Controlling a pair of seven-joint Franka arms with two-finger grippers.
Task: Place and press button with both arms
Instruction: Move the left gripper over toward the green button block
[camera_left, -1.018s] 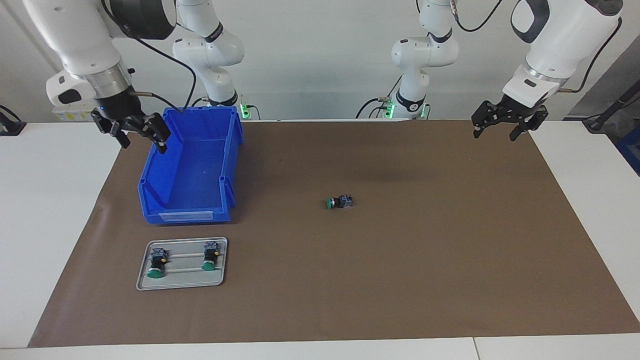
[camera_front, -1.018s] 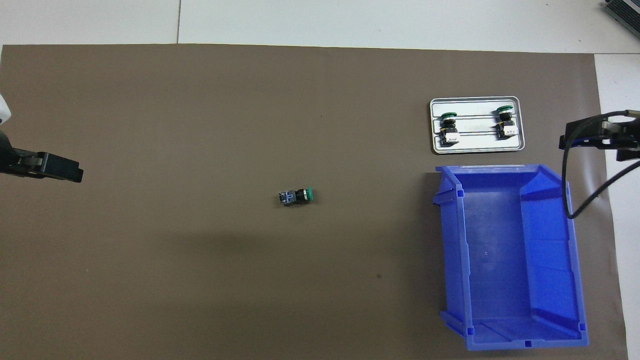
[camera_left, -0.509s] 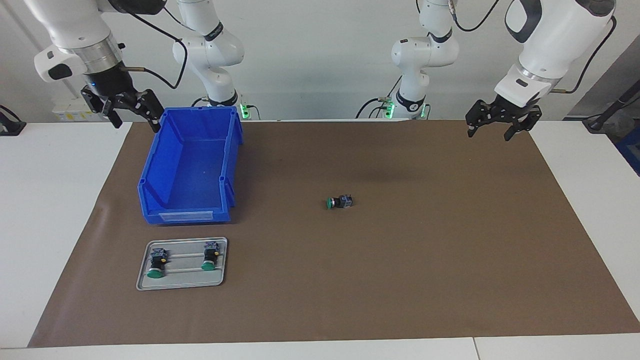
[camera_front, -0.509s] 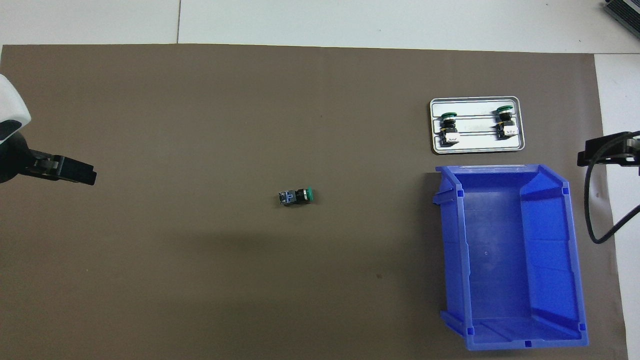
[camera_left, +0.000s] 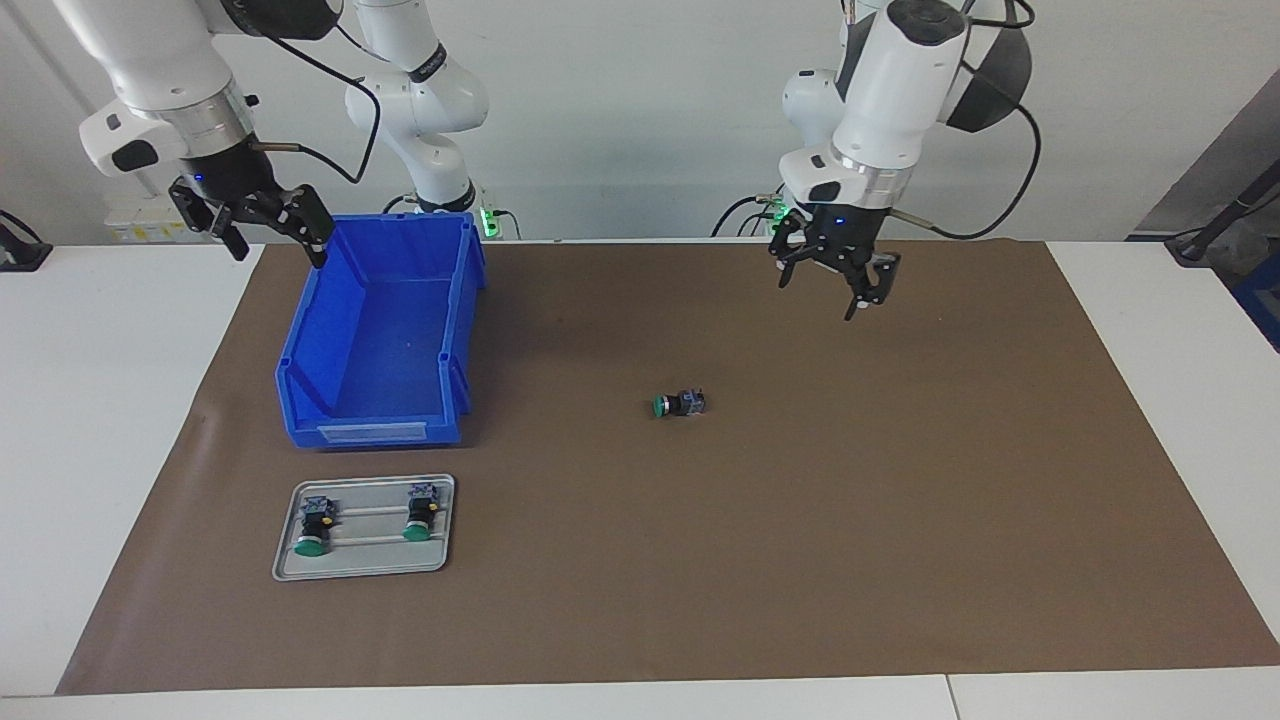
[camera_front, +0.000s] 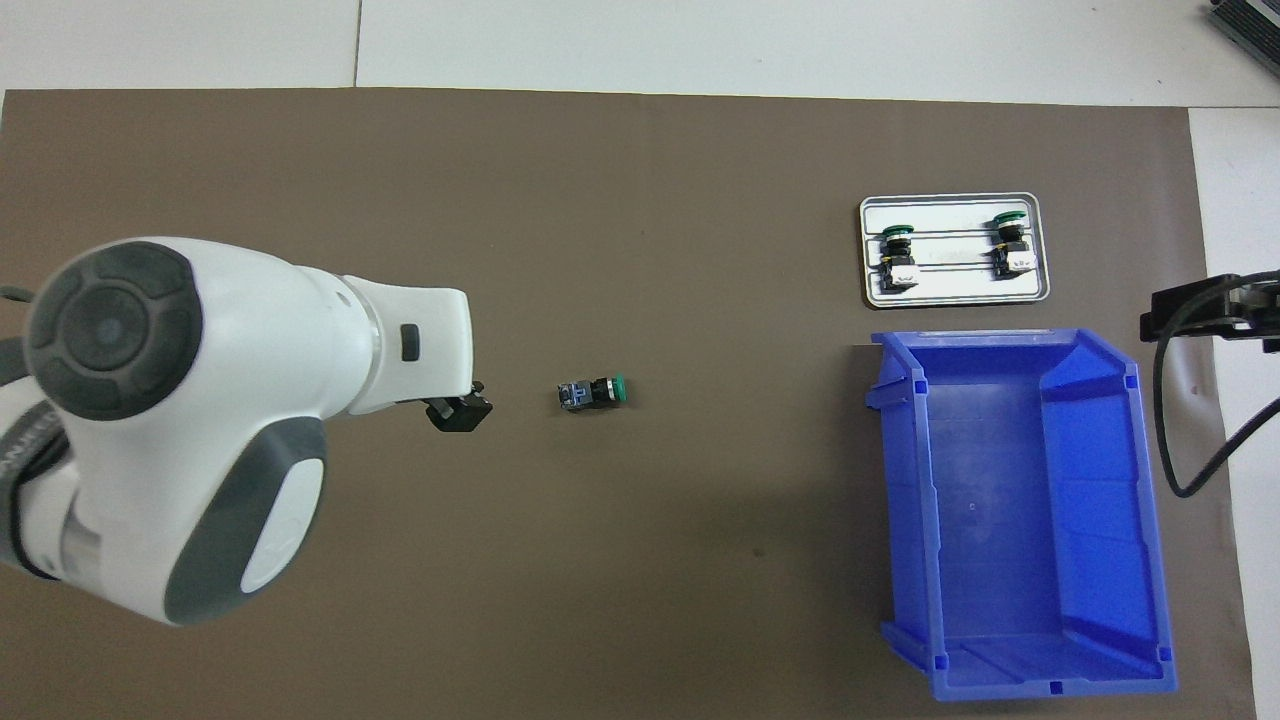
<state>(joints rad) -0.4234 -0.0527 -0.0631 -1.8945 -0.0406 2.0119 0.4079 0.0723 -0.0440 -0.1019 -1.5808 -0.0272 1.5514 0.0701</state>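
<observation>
A small push-button switch with a round green cap, black barrel and grey-blue terminal block (camera_left: 679, 404) lies on its side, untouched, near the middle of the brown paper mat covering the white desk (camera_left: 100, 400), well apart from the open blue plastic bin (camera_left: 380, 330) that sits toward the right arm's end. The left arm's black end effector (camera_left: 835, 275) hangs in the air over the mat close to the switch, its fingers spread and empty; the task looks to be at its opening step, the reach for the pick-up. The next move would call for lowering over the switch and closing across its barrel. The right arm's end effector (camera_left: 255, 222) waits, fingers apart, above the bin's rim. Beside the bin, farther from the robots, a shallow grey metal tray (camera_left: 362, 568) carries two look-alike green-capped switches (camera_left: 312, 525). From overhead, the left arm's bulk hides most of its end effector.
</observation>
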